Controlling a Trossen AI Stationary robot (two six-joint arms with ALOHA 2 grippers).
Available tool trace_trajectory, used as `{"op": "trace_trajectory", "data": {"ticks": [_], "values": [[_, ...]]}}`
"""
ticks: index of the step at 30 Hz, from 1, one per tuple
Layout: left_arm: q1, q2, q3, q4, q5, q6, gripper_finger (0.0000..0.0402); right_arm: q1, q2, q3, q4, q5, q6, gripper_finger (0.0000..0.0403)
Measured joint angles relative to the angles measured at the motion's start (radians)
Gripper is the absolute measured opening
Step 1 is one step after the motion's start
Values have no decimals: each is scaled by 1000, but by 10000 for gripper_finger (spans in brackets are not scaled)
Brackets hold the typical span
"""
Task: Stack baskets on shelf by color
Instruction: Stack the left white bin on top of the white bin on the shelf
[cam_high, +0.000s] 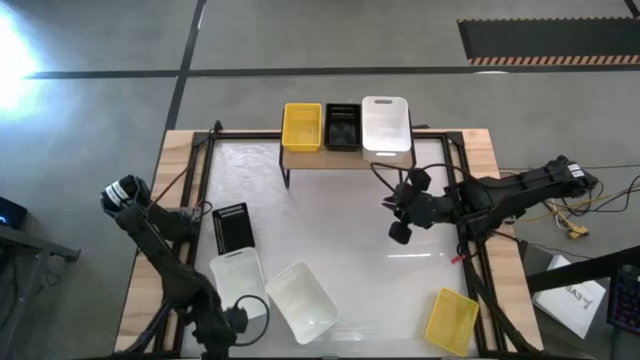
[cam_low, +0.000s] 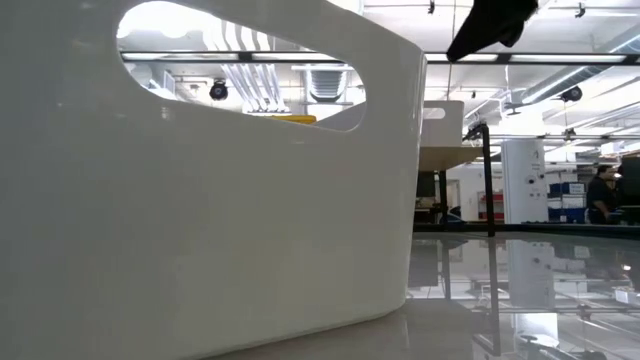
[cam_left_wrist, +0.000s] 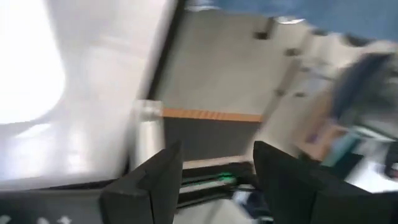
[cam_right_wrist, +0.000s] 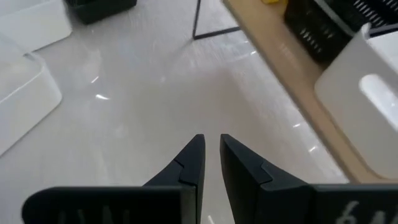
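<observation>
The shelf (cam_high: 345, 157) stands at the table's far side and carries a yellow basket (cam_high: 301, 127), a black basket (cam_high: 342, 126) and a white basket (cam_high: 386, 124) side by side on its top. On the table lie a black basket (cam_high: 232, 227), two white baskets (cam_high: 238, 278) (cam_high: 302, 300) and a yellow basket (cam_high: 451, 321). My right gripper (cam_high: 399, 233) (cam_right_wrist: 211, 146) hangs over the table in front of the shelf, fingers nearly together, holding nothing. My left gripper (cam_high: 225, 330) (cam_left_wrist: 217, 165) is open and empty at the near edge, beside the white baskets.
A white basket (cam_low: 200, 200) fills the low view close to the camera; the shelf's black leg (cam_low: 488, 180) shows behind it. Bare tabletop (cam_high: 330, 220) lies between the shelf and the near baskets. Cables and papers lie off the table's right edge (cam_high: 570, 225).
</observation>
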Motion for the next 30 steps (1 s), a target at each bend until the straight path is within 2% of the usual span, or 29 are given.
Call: {"op": "trace_trajectory", "data": {"ticks": [6, 12, 18, 21, 25, 30], "values": [[2, 0, 23, -195, -160, 68, 180, 0, -14, -27, 17, -89, 1, 43], [2, 31, -6, -202, -314, 171, 180, 5, -26, -41, 16, -110, 9, 43], [9, 136, -10, -207, -330, 167, 173, 5, -32, -21, 18, -111, 11, 43], [12, 181, 8, -197, -319, 140, 131, 5, -32, 3, 17, -112, 11, 43], [18, 196, 58, -202, -269, 135, 25, 5, -32, 53, 15, -118, 2, 43], [31, 133, 174, -273, -249, 114, 3, 5, -38, 150, 8, -118, -34, 43]]}}
